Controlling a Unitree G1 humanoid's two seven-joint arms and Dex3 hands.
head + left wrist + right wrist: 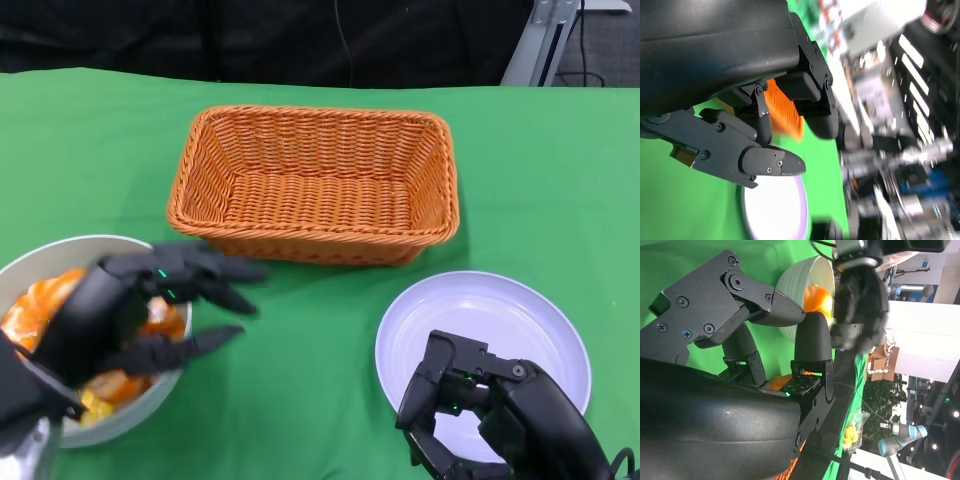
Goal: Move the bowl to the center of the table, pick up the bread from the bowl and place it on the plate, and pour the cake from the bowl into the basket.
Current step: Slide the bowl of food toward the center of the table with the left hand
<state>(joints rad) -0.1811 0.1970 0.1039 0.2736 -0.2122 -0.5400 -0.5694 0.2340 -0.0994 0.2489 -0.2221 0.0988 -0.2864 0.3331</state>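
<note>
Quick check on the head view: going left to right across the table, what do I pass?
Bowl with the left hand over it → basket → plate, with the right hand over its near edge.

bowl (40, 262): white, near-left, orange food inside | plate (520, 310): white, near-right | basket (316, 183): orange wicker, centre-far

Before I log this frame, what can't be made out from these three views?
- Bowl contents, head view: the left hand covers most of the orange food, so bread and cake cannot be told apart.
- Bowl's near-left side: cut off by the picture's edge.
- Plate, near edge: hidden behind the right hand.
- Left wrist view: the background beyond the basket is blurred.
- Right wrist view: the bowl is partly hidden by the left hand.
</note>
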